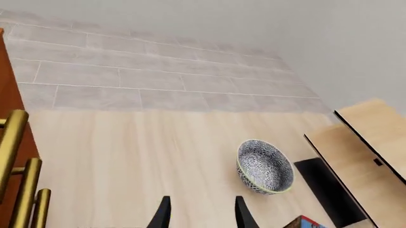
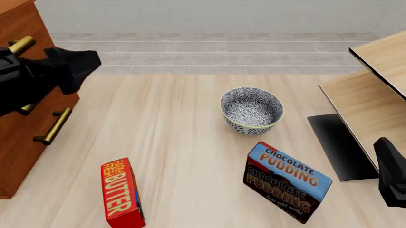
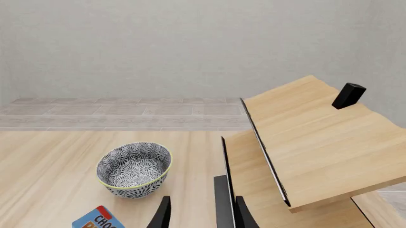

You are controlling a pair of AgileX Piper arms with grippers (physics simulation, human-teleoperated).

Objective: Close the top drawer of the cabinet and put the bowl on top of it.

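Observation:
The blue-and-white patterned bowl (image 2: pixel 252 110) stands upright on the table, empty, also in the left wrist view as the bowl (image 1: pixel 265 166) and in the right wrist view as the bowl (image 3: pixel 134 170). The reddish-brown cabinet (image 2: pixel 19 142) fills the left edge. Only the brass handle end of the top drawer (image 2: pixel 22 44) shows; my left arm hides most of its front, so I cannot tell how far out it stands. My left gripper (image 1: pixel 201 216) is open and holds nothing, beside the brass handles (image 1: pixel 13 137). My right gripper (image 3: pixel 201 216) is open and holds nothing, near the shelf, short of the bowl.
A chocolate pudding box (image 2: pixel 288 183) lies just in front of the bowl. A red butter box (image 2: pixel 121 192) lies near the front, left of centre. A pale wooden shelf unit (image 2: pixel 374 90) with a black base stands at the right.

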